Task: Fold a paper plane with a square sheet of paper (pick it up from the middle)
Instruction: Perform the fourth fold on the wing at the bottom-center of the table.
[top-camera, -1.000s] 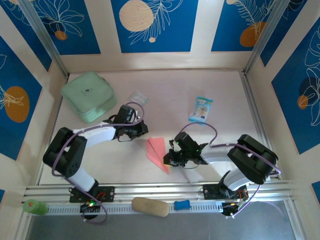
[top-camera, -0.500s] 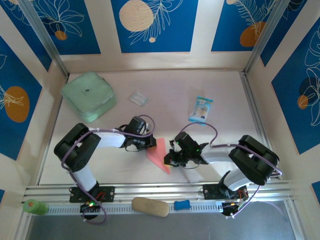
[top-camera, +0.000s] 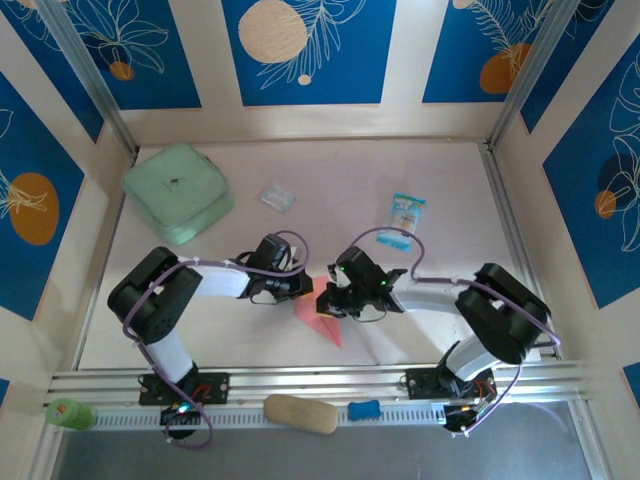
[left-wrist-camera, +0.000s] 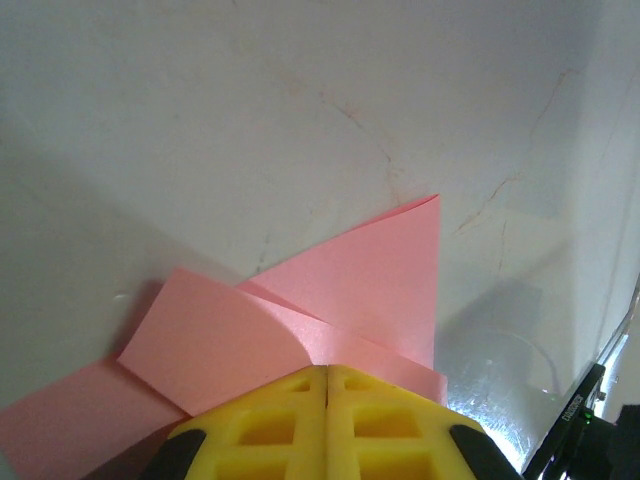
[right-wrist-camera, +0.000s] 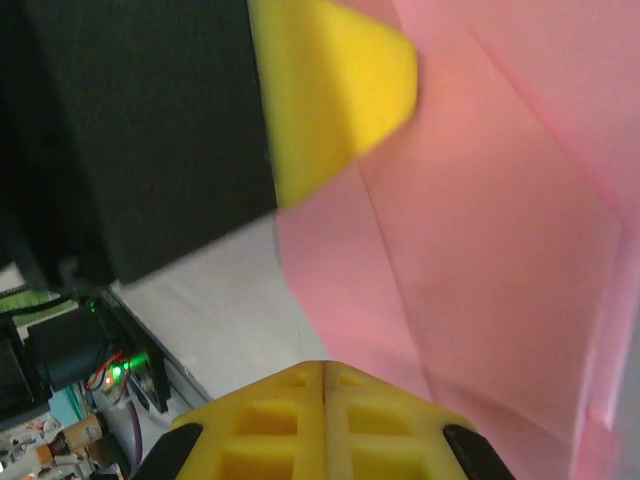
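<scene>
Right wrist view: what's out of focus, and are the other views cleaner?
Right wrist: the nearby yellow fingertip and black housing are blurred; the salmon-pink folded paper is slightly soft. Left wrist: paper creases sharp, glare on the white table lower right. Top external: even light, sharp.

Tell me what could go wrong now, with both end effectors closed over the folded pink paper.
1. The left end effector and right end effector sit close together above the folded pink paper; they may collide.
2. One flap looks loose, not flat, so pressing might set a crooked crease.
3. Shut tips could drag the sheet sideways.
</scene>
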